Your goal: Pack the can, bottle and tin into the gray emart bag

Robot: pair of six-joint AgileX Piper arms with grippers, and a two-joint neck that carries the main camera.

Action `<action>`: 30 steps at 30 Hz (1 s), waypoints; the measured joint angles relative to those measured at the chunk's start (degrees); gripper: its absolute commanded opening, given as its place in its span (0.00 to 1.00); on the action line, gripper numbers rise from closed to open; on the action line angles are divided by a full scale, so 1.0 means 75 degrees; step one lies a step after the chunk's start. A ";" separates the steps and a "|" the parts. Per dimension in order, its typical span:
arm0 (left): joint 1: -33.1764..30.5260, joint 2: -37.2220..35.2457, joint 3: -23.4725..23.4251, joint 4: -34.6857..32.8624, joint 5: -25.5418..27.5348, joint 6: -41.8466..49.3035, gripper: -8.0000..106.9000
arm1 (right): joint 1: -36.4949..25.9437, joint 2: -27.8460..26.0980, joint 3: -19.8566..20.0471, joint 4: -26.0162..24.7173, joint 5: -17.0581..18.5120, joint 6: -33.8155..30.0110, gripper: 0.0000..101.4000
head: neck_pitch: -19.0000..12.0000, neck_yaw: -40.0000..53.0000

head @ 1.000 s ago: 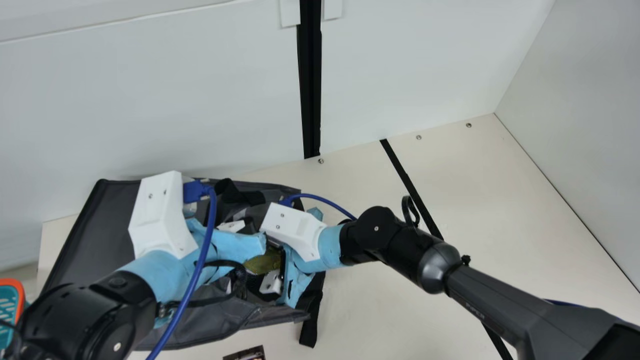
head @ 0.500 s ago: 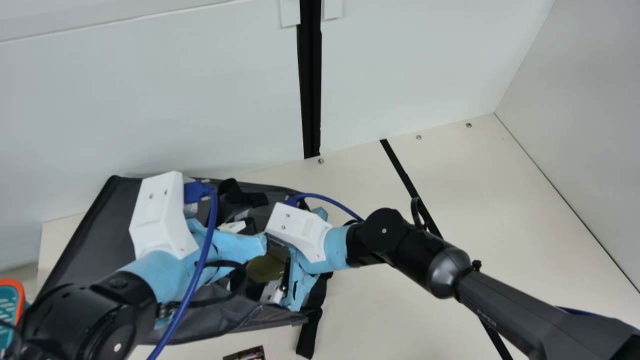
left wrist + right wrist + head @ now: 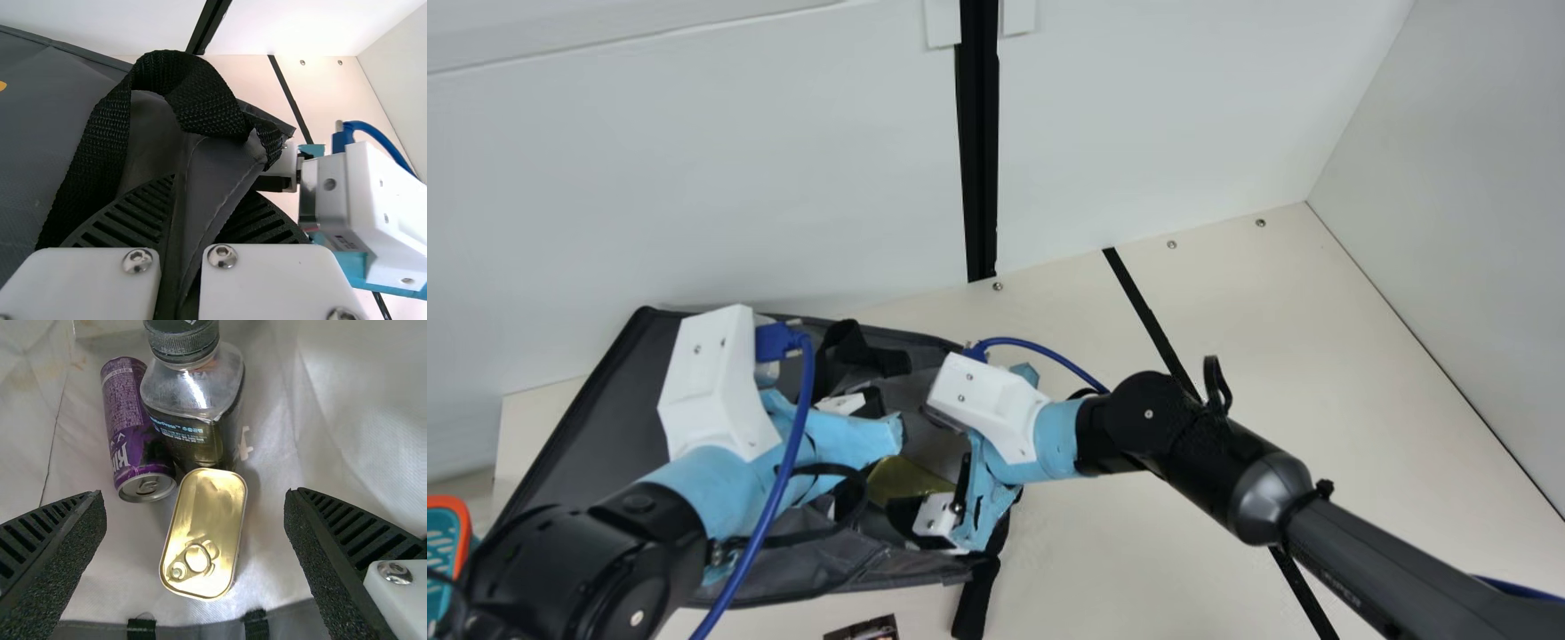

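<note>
While left pincer (image 3: 843, 404) grips bag edge (image 3: 217, 173), right pincer (image 3: 938, 518) spread, room beside tin (image 3: 207, 527)

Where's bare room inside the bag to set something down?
Bare lining: beside the bottle, on the side away from the can, and on both sides of the tin, within the open right gripper. Crowded: where can, bottle and tin bunch together, and where the left gripper pinches the bag.

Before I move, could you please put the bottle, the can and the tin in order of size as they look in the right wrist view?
1. Bottle: clearly the largest.
2. Can and tin: they look too alike in size to rank.
</note>
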 measured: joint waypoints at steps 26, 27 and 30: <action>0.0000 0.0000 0.0000 0.0000 0.0000 0.0000 0.16 | -0.0654 -0.1377 0.0568 -0.0704 0.0056 0.0851 0.90 | 0.0000 0.0000; 0.0000 0.0000 0.0000 0.0000 0.0000 0.0000 0.16 | -0.0690 -0.1443 0.0599 -0.0742 0.0056 0.0909 0.90 | 0.0012 0.0000; 0.0000 0.0000 0.0000 0.0000 0.0000 0.0000 0.16 | -0.0785 -0.1636 0.0703 -0.0871 0.0048 0.1068 0.90 | 0.0000 0.0000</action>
